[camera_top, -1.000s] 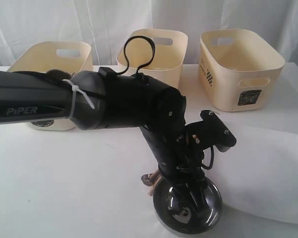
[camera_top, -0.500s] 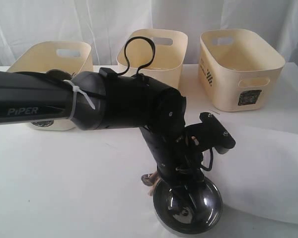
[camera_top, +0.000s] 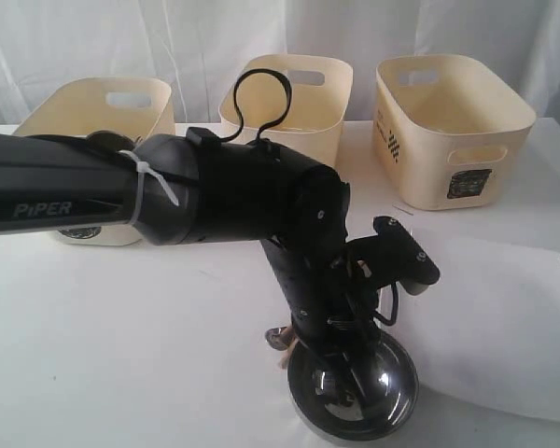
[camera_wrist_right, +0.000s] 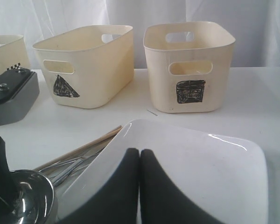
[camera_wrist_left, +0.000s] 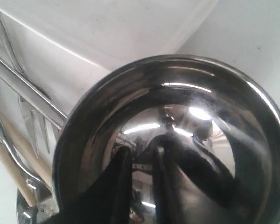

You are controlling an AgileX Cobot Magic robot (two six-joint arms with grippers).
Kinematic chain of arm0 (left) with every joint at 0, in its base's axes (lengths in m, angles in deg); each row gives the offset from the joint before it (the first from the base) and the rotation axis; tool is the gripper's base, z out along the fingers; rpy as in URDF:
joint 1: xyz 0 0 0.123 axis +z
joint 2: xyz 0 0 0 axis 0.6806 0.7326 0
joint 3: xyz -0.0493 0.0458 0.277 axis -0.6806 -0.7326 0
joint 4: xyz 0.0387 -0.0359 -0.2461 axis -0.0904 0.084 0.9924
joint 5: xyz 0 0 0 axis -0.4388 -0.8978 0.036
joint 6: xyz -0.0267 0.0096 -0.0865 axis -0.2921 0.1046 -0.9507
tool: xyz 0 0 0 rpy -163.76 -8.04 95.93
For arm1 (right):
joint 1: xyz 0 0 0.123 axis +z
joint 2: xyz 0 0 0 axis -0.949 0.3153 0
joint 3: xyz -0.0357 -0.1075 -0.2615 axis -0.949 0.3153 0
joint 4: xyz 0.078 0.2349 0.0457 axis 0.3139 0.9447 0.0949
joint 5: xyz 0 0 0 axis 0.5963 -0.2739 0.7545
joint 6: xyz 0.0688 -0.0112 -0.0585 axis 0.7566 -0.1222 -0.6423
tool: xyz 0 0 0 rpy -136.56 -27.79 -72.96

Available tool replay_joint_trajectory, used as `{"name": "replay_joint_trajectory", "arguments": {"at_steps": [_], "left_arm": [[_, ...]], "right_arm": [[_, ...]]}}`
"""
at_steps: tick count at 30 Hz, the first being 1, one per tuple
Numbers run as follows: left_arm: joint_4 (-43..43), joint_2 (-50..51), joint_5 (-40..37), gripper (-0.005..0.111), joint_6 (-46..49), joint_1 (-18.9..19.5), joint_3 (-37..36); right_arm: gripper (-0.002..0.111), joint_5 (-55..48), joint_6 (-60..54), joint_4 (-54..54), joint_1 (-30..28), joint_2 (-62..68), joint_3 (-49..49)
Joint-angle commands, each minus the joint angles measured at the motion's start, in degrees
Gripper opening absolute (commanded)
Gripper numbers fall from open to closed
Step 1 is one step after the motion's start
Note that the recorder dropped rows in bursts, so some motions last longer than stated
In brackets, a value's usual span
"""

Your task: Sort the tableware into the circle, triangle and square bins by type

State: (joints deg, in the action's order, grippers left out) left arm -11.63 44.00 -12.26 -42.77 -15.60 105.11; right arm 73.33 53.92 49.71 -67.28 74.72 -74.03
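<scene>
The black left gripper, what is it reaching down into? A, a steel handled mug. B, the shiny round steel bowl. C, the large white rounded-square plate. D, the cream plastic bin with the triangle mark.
B: in the exterior view the black left gripper points down into the shiny round steel bowl, and the left wrist view shows its dark fingers against the bowl's mirrored inside.

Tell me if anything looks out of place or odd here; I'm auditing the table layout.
A thin stray sliver lies alone on the table before the square-marked bin, too small to identify. The chopsticks and metal utensils vanish behind the edge of the white plate, possibly tucked under it. Nothing looks spilled or broken.
</scene>
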Motion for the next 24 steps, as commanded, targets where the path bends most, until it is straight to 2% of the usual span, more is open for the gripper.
{"name": "replay_joint_trajectory", "arguments": {"at_steps": [1, 18, 21, 24], "left_arm": [[1.04, -0.02, -1.79, 0.002, 0.00, 0.11, -0.05], [-0.26, -9.29, -6.47, 0.000, 0.12, 0.11, -0.05], [0.23, -9.32, -7.17, 0.008, 0.01, 0.49, -0.05], [0.91, -9.32, -7.68, 0.025, -0.37, 1.59, -0.05]], "right_arm": [[0.000, 0.51, -0.05, 0.00, -0.37, -0.36, 0.12], [0.000, 0.52, -0.05, 0.00, -0.37, -0.36, 0.12], [0.000, 0.52, -0.05, 0.00, -0.37, -0.36, 0.12], [0.000, 0.52, -0.05, 0.00, -0.37, -0.36, 0.12]]}}
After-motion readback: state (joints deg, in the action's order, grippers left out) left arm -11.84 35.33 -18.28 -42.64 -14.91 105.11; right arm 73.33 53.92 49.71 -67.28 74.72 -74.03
